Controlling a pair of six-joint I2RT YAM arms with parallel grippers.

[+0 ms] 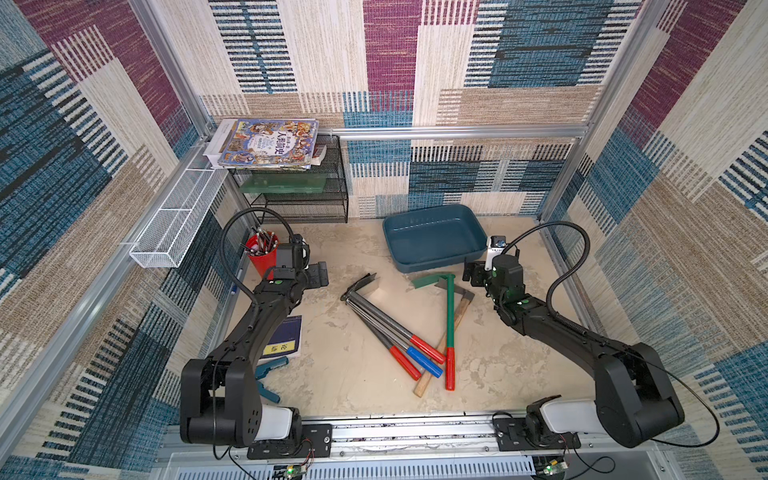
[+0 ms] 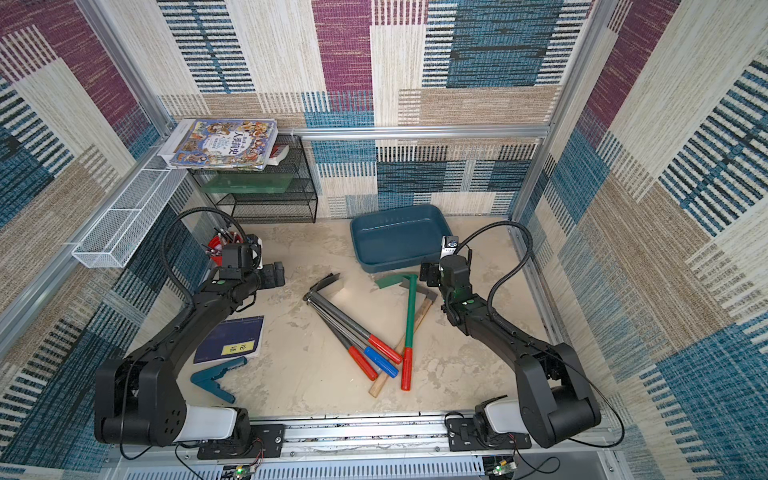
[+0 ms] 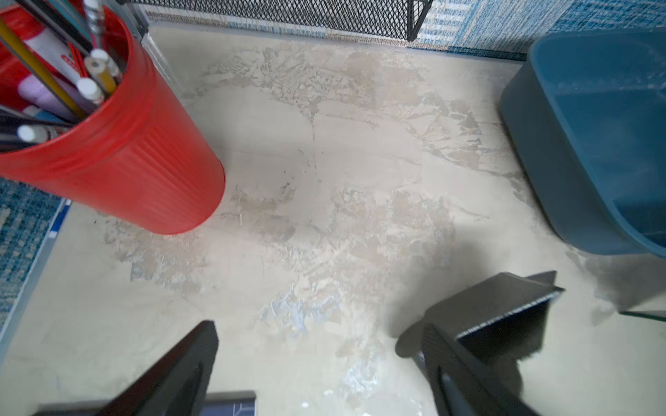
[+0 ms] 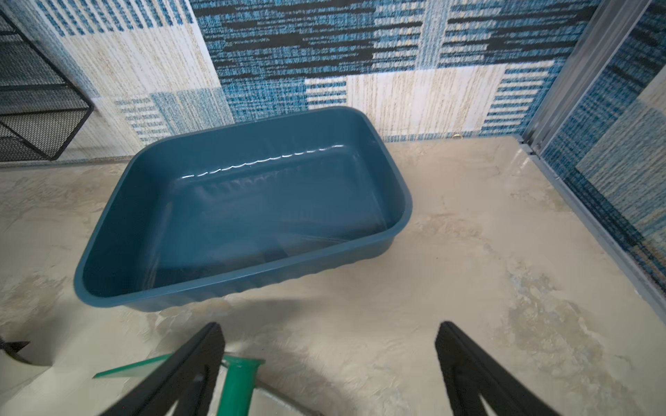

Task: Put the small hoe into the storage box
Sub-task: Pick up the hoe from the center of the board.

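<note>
Hovering left hand (image 1: pixel 318 274): above the counter (image 1: pixel 353 386), beside the red pen cup (image 1: pixel 262 259); jaws wide apart, holding nothing.
right hand (image 1: pixel 471 275): at the near corner of the storage box (image 1: pixel 432 239); jaws wide apart, holding nothing.
small hoe: can't tell which one; tool pile (image 1: pixel 386 327) lies on the counter between the hands, outside the box.
green hoe (image 1: pixel 449 324): head just beside the right hand, handle crossing a wood-handled tool (image 1: pixel 424 384).
black hoe head (image 3: pixel 504 302): just beside a left finger (image 3: pixel 457 371).
</note>
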